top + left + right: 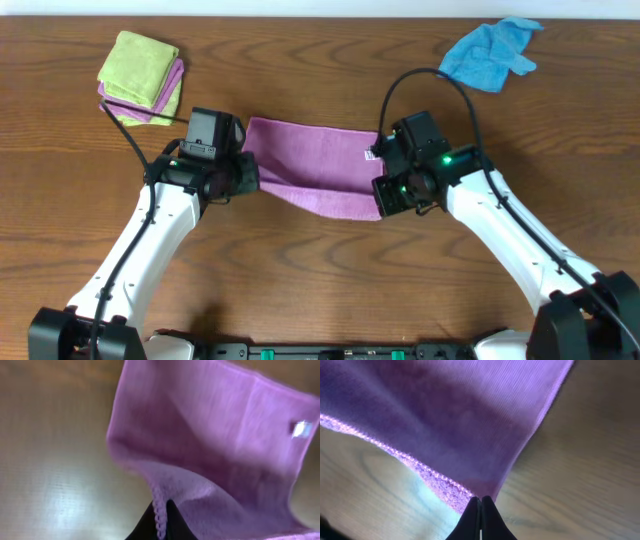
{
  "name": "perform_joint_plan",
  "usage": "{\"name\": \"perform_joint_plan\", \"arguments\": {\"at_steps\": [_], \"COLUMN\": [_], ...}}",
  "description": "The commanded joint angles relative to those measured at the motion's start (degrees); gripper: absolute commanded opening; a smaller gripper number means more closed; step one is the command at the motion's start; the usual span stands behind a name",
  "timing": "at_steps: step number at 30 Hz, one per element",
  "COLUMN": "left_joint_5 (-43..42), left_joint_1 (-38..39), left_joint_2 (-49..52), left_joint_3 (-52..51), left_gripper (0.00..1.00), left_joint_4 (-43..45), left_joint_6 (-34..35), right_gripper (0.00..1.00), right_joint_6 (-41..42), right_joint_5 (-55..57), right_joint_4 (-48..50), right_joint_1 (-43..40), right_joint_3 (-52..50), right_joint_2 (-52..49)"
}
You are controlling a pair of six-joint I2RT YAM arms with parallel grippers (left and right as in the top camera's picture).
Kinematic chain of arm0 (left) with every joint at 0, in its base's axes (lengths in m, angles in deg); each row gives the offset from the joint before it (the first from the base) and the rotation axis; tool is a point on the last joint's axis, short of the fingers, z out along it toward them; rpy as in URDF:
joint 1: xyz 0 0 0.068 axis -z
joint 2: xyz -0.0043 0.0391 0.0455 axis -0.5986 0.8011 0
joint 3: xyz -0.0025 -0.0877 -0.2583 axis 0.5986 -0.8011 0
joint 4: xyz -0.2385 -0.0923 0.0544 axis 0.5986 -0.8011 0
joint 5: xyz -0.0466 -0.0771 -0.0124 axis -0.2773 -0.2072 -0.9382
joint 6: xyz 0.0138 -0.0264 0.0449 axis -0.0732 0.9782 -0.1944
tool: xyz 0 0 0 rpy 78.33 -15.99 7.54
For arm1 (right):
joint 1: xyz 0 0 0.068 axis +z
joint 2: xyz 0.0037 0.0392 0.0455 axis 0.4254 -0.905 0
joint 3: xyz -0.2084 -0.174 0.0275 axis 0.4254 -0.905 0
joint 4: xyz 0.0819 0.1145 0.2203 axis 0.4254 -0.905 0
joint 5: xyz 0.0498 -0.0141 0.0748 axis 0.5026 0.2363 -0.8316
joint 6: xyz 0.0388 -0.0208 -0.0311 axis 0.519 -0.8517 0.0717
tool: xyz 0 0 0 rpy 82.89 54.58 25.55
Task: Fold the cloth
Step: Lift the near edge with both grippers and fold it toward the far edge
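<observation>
A purple cloth [312,165] hangs stretched between my two grippers over the middle of the wooden table. My left gripper [243,173] is shut on its near left corner; the stitched hem runs between the fingers in the left wrist view [161,517]. My right gripper [382,192] is shut on its near right corner, also seen in the right wrist view [481,502]. The near edge is lifted off the table and sags in the middle. The far edge, with a small white tag [369,154], lies on the table. The purple cloth fills part of both wrist views [210,445] [455,415].
A folded stack of a green cloth over a pink cloth [141,78] sits at the far left. A crumpled blue cloth [489,53] lies at the far right. Bare wooden table [320,270] lies in front of the purple cloth.
</observation>
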Motion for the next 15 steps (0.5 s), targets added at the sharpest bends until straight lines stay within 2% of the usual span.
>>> {"name": "perform_joint_plan", "arguments": {"at_steps": [1,8,15], "left_joint_5": [2.03,1.6,1.38], "left_joint_1": [-0.17,-1.84,-2.45], "left_joint_2": [2.21,11.65,19.87], "left_joint_3": [0.63,1.38,8.0], "left_gripper": [0.06,0.06,0.06], "left_joint_4": [3.39,13.31,16.11], "left_joint_6": [0.13,-0.2,-1.68], "right_gripper": [0.02,0.02,0.01], "right_joint_6": [1.62,3.52,4.2], "right_joint_5": [0.48,1.07,0.66], "right_joint_4": [3.54,13.68,20.15], "right_joint_1": [-1.01,-4.5,-7.76], "right_joint_3": [0.81,0.85,0.98], "right_joint_2": [0.79,-2.25,-5.7]}}
